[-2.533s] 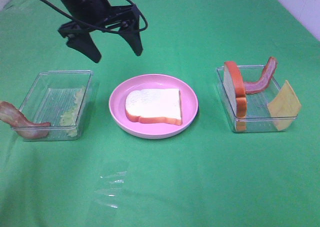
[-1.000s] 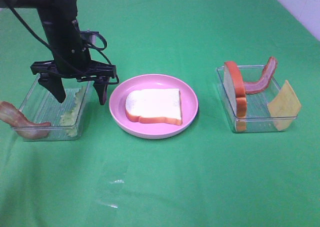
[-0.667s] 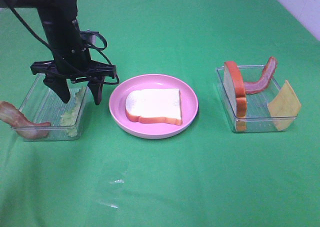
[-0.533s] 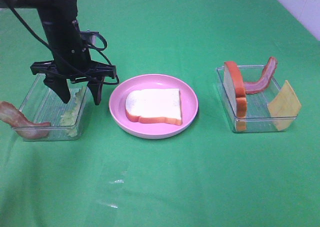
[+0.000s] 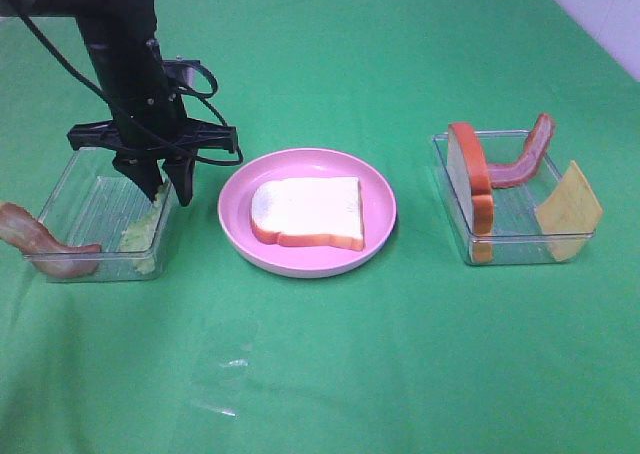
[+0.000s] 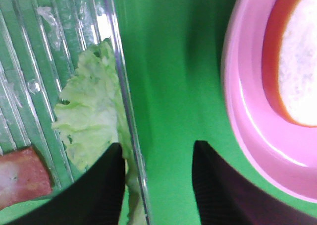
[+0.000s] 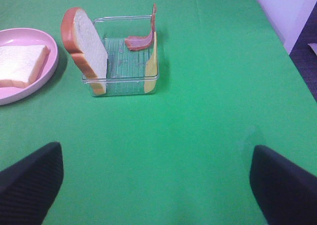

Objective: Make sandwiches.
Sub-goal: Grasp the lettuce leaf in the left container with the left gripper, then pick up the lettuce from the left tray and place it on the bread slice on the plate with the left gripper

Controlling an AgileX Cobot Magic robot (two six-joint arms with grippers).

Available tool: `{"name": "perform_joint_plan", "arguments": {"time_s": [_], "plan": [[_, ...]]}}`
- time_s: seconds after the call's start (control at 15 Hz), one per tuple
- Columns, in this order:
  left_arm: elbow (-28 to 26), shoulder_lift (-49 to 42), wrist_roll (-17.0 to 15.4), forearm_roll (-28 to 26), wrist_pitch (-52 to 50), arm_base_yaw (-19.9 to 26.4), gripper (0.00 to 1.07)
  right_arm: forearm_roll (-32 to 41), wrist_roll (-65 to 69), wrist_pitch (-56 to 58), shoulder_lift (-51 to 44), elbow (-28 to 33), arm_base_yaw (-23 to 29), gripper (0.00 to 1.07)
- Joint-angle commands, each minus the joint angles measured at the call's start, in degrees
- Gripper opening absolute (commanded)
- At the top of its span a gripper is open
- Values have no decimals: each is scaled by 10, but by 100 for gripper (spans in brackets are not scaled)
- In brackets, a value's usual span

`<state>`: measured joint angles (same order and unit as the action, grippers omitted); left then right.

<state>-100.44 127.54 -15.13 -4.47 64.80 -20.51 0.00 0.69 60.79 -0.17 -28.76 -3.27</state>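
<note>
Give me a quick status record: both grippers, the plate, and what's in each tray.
left gripper: low at the left tray, at its plate-side wall; jaws narrowed but apart, one finger inside by the lettuce, one outside the wall
right gripper: wide open, holding nothing
pink plate: flat bread slice, nothing on it
left tray: lettuce against the wall; left bacon strip draped over its outer corner
right tray: upright bread slice, right bacon strip, cheese square leaning at its outer end
</note>
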Motion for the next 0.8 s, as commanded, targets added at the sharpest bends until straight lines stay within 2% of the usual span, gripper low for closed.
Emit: {"name": "perform_joint_plan", "arguments": {"time_s": [0.07,0.2,0.8], "plan": [[5,3,-2,-6,1,-3,11,-3,1,-1,-10,1,-3,99],[5,3,-2,-6,3,-3,0,-3,1,-1,-10,1,-3,99],[3,-23,-2,16,26,-3,0,-3,1,-1,-10,1,-3,99]]}}
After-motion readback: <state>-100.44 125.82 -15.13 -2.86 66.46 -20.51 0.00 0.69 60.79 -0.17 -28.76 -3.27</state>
